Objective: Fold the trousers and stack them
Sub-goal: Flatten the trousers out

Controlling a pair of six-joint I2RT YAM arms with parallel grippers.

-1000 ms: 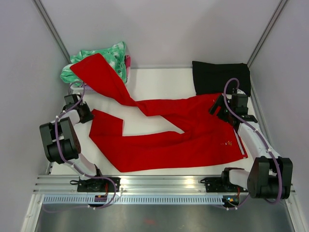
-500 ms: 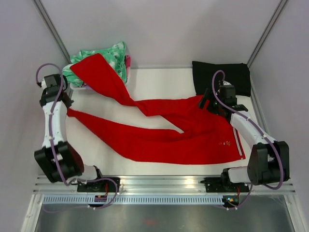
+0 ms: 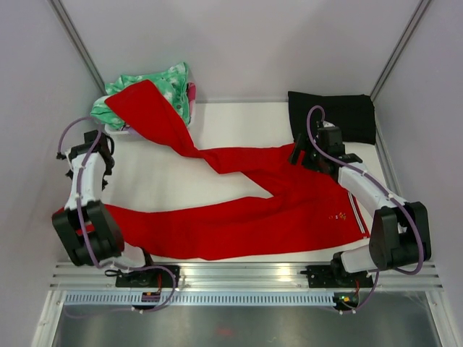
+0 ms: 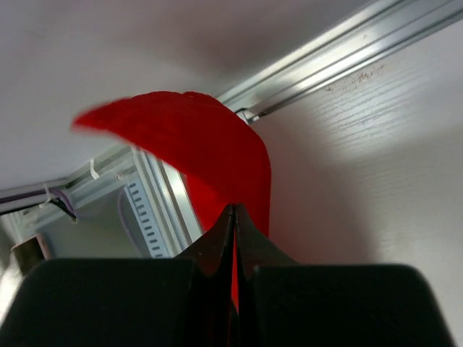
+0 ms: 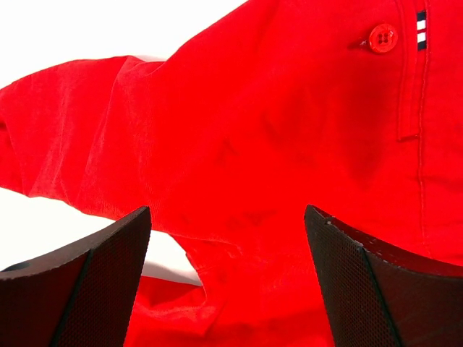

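The red trousers (image 3: 289, 210) lie spread over the white table. One leg runs to the far left onto a green garment; the other stretches left along the front. My left gripper (image 4: 235, 211) is shut on a lifted flap of that leg's red fabric (image 4: 195, 137), and from above it sits at the table's left side (image 3: 101, 173). Over the trousers' upper part, near a red button (image 5: 382, 36), my right gripper (image 5: 226, 211) hovers open with nothing between its fingers. The top view places it just in front of the black cloth (image 3: 300, 155).
A folded black cloth (image 3: 333, 116) lies at the back right. A green-and-white mottled garment (image 3: 155, 83) sits at the back left under the upper leg's end. An aluminium rail (image 3: 246, 275) runs along the table's near edge, and grey walls close in on both sides.
My left gripper carried the front leg's end out to the far left, then back toward the front, unfolding that leg along the front. My right gripper moved farther back and left.
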